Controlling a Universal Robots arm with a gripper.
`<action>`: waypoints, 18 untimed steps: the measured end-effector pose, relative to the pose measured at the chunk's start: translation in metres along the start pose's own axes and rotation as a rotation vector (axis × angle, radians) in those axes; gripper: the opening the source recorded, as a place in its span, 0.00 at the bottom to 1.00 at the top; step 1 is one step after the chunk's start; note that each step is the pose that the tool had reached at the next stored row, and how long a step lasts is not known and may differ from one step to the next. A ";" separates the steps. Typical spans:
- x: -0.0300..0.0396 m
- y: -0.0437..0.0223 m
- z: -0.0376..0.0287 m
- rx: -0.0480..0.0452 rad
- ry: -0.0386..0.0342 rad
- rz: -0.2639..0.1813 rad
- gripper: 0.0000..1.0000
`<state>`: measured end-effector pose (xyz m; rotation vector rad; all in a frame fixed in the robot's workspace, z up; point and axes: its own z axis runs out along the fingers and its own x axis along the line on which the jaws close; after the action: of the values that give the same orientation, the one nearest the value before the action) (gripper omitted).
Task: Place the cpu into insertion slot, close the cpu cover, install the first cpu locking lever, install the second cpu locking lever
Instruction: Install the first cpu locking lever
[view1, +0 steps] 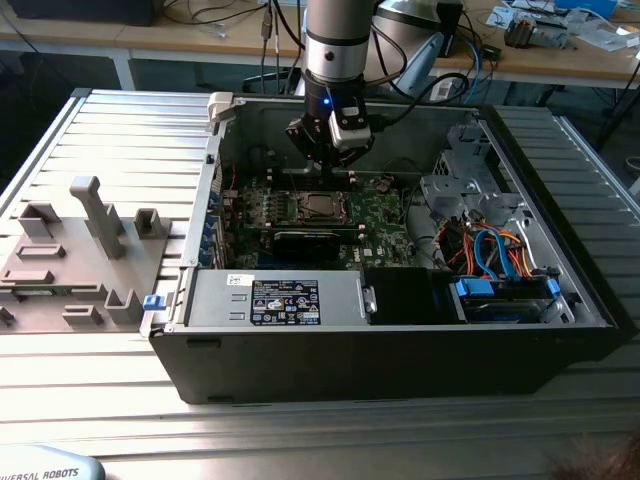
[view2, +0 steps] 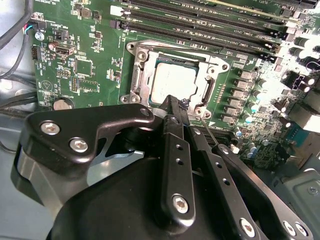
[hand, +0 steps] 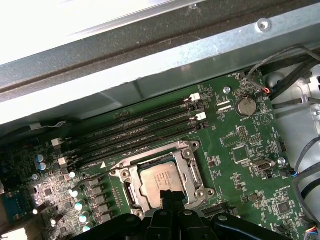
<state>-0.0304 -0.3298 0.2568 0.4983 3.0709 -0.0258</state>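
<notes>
The cpu (view2: 172, 82) lies flat in its socket on the green board, its silver-grey top showing through the window of the cpu cover (view2: 137, 80), which lies down around it. In the first wrist view the cpu (hand: 160, 181) and cpu cover (hand: 189, 172) sit just beyond my fingertips. My gripper (view2: 173, 103) has its black fingers pressed together, the tips at the socket's near edge over the cover frame. A thin metal locking lever (view2: 212, 137) runs along the socket's side by the fingers. In the exterior view the gripper (view1: 323, 165) hangs just above the cpu (view1: 318, 207).
The board (view1: 385, 225) lies inside an open black computer case (view1: 400, 350). Memory slots (hand: 140, 130) run beside the socket, with a coin battery (hand: 245, 105) nearby. A power supply (view1: 280, 300) and a drive cage with cables (view1: 480, 220) flank the board. A grey fixture (view1: 80, 250) lies outside, at the exterior view's left.
</notes>
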 end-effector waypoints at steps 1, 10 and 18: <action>0.0000 0.0000 0.0000 0.0001 -0.0001 -0.001 0.11; 0.0000 0.0000 0.0000 0.0001 -0.0003 -0.010 0.11; 0.0000 0.0000 0.0000 -0.0003 -0.0007 -0.036 0.11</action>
<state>-0.0304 -0.3298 0.2568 0.4427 3.0789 -0.0264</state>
